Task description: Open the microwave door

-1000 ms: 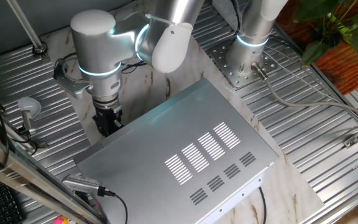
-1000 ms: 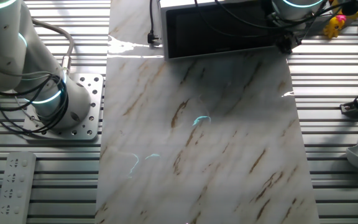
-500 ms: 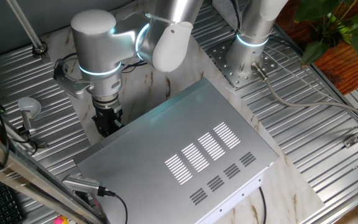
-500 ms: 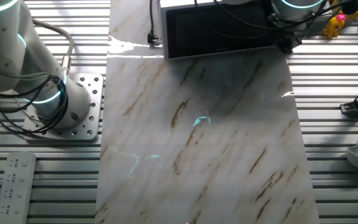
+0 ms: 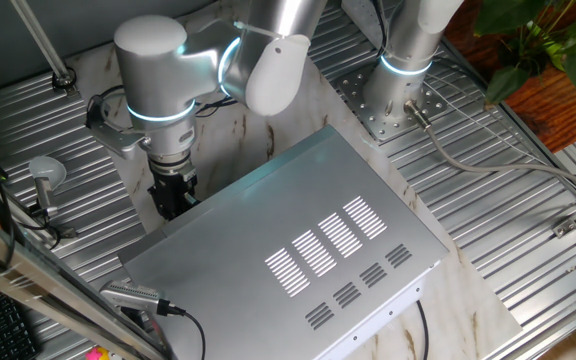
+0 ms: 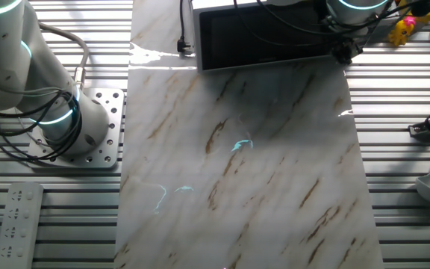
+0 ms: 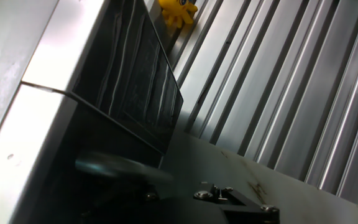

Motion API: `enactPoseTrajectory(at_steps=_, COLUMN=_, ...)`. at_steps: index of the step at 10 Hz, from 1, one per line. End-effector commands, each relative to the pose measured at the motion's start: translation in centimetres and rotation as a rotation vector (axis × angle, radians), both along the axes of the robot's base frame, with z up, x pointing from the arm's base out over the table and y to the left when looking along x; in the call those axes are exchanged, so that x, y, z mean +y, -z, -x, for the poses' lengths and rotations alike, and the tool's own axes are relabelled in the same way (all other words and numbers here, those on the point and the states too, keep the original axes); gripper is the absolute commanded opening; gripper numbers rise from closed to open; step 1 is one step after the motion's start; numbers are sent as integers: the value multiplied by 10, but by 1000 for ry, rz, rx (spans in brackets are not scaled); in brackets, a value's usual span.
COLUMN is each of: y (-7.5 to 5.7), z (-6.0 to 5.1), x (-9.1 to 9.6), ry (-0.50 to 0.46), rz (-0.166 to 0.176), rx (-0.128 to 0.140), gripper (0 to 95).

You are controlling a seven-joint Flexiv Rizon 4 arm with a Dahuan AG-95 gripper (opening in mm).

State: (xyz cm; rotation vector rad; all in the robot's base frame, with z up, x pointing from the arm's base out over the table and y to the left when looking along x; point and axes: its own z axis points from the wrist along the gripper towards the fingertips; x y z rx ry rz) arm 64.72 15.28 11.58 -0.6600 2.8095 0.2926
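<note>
The microwave [image 5: 298,250] is being shown across the centre and lower half of one fixed view, its slotted silver top filling part of the frame. In the other fixed view only its front is appearing at the top centre, where the microwave door [image 6: 263,37] is lying flush against the box, apparently not yet opened.

The gripper [image 5: 173,192] is being held low at the box's corner, left of centre in the first fixed view, just beside the door's end. How far the fingers are parted cannot be told, nor whether anything is being gripped; in the hand view only blurred dark parts are being seen at the bottom edge.

From here, a slip is being judged the main risk: if the door's edge is being caught only shallowly, the fingers could be dragged off it under a pull. A pull not following the hinge's arc could shift the whole box across the marble sheet [image 6: 245,164], toward the cable [image 6: 183,30] hanging at the door's left end.
</note>
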Motion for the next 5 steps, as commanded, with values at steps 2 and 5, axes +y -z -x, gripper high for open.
enactPoseTrajectory(at_steps=2, y=0, z=0, x=1, ry=-6, rz=-5, rx=-9, gripper=380)
enactPoseTrajectory(at_steps=5, y=0, z=0, x=1, ry=7, rz=-25, rx=-3, gripper=380)
